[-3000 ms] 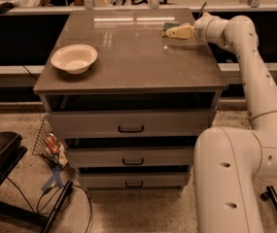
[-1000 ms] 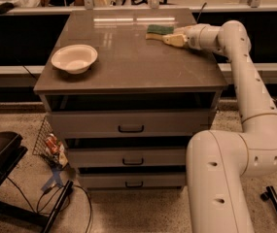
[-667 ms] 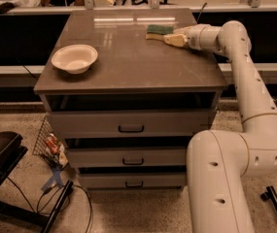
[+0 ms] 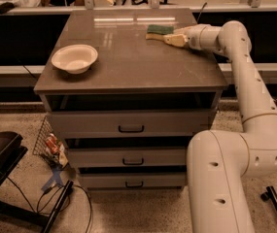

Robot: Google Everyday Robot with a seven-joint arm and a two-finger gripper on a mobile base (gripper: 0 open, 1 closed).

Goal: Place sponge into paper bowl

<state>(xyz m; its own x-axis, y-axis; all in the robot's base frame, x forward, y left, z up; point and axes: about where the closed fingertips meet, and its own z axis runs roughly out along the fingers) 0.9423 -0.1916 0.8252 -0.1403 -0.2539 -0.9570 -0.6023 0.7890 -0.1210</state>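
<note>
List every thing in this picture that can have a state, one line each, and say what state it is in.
paper bowl: upright, empty, on the left of the cabinet top.
sponge: lying flat at the top's far right, green side up, outside the bowl.
claw: low over the top, at the sponge's right end.
drawers: all three shut.

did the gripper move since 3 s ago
Yes, leftward: the gripper is now farther from the table's right edge and nearer the bowl, beside the sponge.
</note>
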